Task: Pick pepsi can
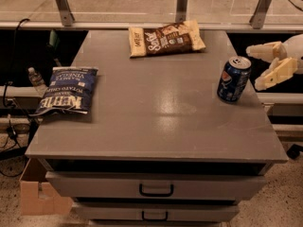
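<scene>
- Nearest the viewer, a cardboard box point(40, 197) sat on the floor at the cabinet's lower-left corner.
- The grey cabinet point(156, 126) showed two drawers, each shut, with a dark handle.
- On the left of the top lay the flat blue chip bag point(64, 91), well apart from the task's thing.
- The pepsi can point(233, 78) stood upright near the right edge of the top, long axis vertical, silver lid up, logo facing the front.
- The gripper point(253, 68) hung just off that right edge, level with the can and beside it but not touching.
- Its two pale fingers point(277, 74) were spread apart, one farther back and one nearer, with nothing between them.
- The opening faced the can, which lay just beyond the fingertips, toward the middle of the top.
- Judged from this, a short sideways advance would put the can's body between the fingers, and the gap looked wide enough.
- Farther back lay a brown chip bag point(166, 38), clear of that path.
- Behind it ran a rail with metal posts point(182, 4).
</scene>
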Tool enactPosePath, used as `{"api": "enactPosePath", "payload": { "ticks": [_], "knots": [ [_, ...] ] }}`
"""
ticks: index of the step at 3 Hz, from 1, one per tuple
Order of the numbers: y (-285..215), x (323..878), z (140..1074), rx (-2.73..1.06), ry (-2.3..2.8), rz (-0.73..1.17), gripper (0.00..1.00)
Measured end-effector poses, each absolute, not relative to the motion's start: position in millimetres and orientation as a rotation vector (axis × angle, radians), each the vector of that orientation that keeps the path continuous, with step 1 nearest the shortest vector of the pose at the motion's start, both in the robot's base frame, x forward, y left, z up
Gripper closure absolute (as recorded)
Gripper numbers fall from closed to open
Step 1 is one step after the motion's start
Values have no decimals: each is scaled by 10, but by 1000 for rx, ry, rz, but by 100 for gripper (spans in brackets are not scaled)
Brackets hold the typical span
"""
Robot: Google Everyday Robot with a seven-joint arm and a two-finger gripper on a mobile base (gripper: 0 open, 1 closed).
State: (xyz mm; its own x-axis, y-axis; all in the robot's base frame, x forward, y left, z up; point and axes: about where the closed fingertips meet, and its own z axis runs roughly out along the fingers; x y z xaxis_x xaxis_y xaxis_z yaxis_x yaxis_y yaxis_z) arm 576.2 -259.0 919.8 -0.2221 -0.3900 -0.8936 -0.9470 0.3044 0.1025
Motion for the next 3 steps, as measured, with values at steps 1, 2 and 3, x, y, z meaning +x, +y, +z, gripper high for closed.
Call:
{"api": "enactPosePath", "payload": {
  "ticks": [1,2,3],
  "knots": [
    [-2528,5782,9020,-1236,1723,895,0],
    [-2551,5778,8983,-1252,1686,900,0],
    [-2529,5745,8975,-1232,1652,932,16]
  ]
}}
